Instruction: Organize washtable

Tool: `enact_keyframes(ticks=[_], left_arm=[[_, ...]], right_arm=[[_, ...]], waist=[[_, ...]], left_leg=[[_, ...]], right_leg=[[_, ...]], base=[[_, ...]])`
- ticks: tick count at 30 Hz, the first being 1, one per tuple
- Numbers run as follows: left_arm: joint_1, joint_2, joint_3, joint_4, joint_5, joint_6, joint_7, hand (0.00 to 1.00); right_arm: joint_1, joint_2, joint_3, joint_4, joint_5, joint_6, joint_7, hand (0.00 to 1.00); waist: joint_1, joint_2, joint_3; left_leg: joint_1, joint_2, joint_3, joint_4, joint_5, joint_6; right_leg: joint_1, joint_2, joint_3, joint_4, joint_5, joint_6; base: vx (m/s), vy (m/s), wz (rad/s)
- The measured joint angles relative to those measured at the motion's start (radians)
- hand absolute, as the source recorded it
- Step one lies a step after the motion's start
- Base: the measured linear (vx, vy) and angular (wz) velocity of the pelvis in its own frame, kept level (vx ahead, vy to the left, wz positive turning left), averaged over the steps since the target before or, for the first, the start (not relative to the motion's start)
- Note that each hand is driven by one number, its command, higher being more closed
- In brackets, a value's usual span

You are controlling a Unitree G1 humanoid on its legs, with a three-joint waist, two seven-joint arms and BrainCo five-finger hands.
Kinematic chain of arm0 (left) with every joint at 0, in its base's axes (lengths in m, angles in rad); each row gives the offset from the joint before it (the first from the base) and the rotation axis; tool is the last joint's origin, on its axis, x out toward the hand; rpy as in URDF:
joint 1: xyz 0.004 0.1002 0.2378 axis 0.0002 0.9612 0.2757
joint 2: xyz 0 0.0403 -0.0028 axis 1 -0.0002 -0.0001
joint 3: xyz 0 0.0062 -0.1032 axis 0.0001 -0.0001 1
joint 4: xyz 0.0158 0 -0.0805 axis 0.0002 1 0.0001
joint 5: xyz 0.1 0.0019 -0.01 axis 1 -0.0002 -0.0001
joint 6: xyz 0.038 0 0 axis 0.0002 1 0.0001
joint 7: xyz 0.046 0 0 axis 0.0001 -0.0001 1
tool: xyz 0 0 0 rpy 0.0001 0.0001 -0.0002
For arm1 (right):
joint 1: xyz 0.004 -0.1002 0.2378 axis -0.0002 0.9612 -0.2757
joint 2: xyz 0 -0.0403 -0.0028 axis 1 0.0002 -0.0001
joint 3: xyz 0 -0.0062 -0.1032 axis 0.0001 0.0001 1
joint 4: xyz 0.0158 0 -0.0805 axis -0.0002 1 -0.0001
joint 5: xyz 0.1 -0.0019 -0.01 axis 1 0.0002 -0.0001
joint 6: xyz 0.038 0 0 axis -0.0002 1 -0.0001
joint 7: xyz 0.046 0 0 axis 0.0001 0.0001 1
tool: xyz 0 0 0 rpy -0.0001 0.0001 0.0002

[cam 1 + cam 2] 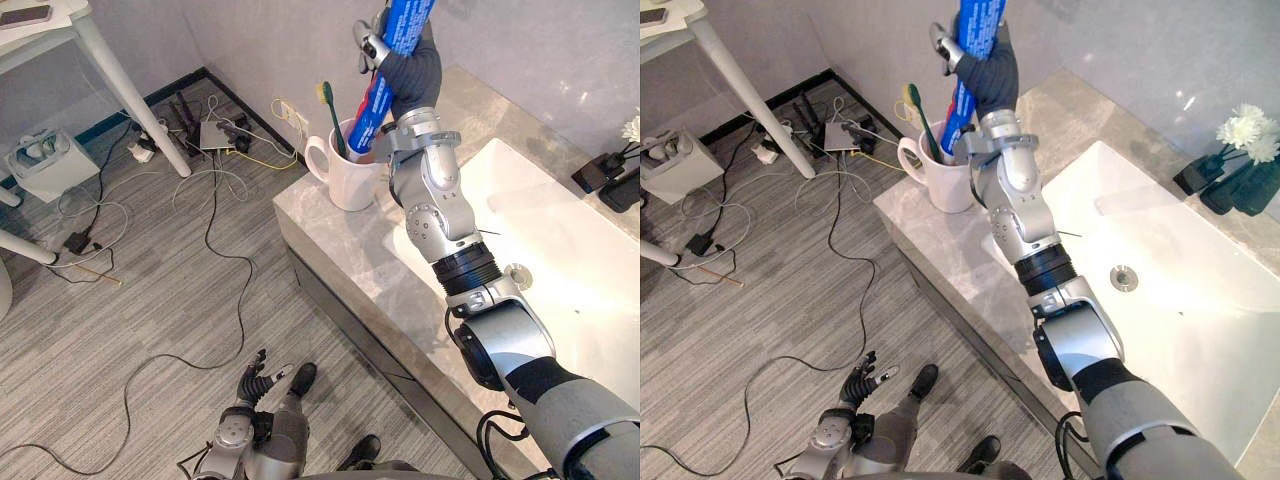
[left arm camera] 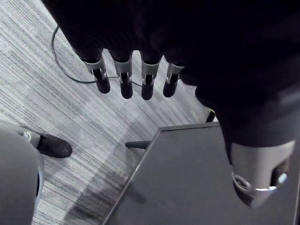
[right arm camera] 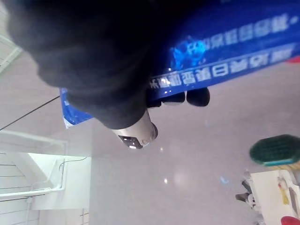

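Curling round toothpaste tube (image 1: 371,112), right hand (image 1: 412,72)

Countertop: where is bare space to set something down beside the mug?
Bare marble lies on the countertop between the mug and the sink, along the front edge, and behind the sink toward the wall. The mug itself is crowded: toothbrush, toothpaste tube and right hand.

A blue toothpaste tube (image 1: 376,104), clasped in the right hand (image 1: 410,68), slants steeply with its lower end inside a white mug (image 1: 345,178). The mug stands upright at the marble tabletop's corner (image 1: 320,225), holding a green-headed toothbrush (image 1: 331,118).
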Motion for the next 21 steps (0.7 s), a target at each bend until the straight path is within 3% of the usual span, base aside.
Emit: enact_keyframes(ticks=[21], left_arm=[[0.000, 0.001, 0.000, 0.003, 0.001, 0.001, 0.000, 0.00]], right_arm=[[0.081, 0.008, -0.003, -0.005, -0.037, 0.000, -0.003, 0.00]], waist=[[-0.007, -0.002, -0.001]], left_leg=[[0.006, 0.000, -0.001, 0.000, 0.003, -0.001]], right_leg=[[0.004, -0.001, 0.000, 0.005, 0.000, 0.000]], base=[[0.00, 0.000, 0.00]])
